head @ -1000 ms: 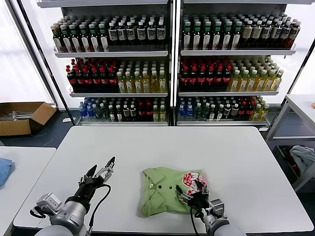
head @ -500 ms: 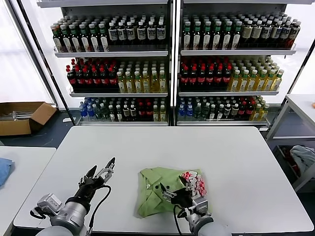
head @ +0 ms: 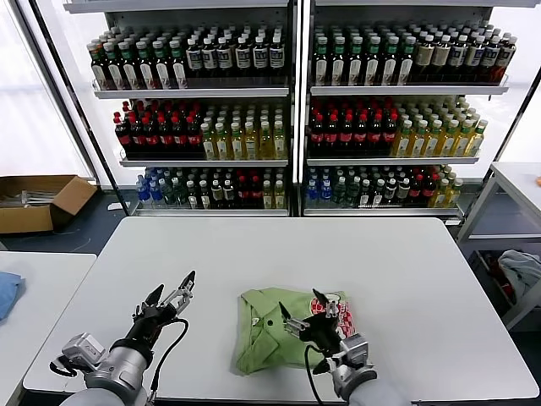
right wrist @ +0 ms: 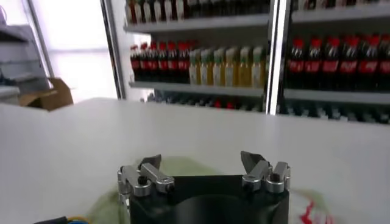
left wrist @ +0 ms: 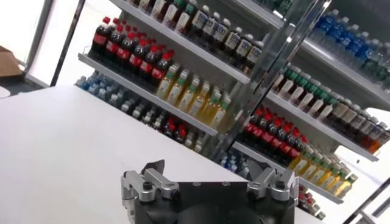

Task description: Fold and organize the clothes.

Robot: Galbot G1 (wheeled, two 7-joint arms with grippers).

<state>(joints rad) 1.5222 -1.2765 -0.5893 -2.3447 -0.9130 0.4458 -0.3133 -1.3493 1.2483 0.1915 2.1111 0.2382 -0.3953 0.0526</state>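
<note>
Tabletop (head: 406,262) lies bare on all sides of the folded light-green polo shirt (head: 258,330), near its front edge. Right pincer (head: 302,306) hovers over the shirt, spread wide, empty. Left pincer (head: 171,293) waits beside, open, empty.

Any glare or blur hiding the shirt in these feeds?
Head view: bright windows at the edges, but the green shirt is evenly lit and sharp. Right wrist view: shirt soft, mostly hidden behind the right gripper. Left wrist view: only table and shelves.

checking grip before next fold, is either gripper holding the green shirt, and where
Nothing is held. The right gripper is open above the shirt; the left gripper is open beside it.
</note>
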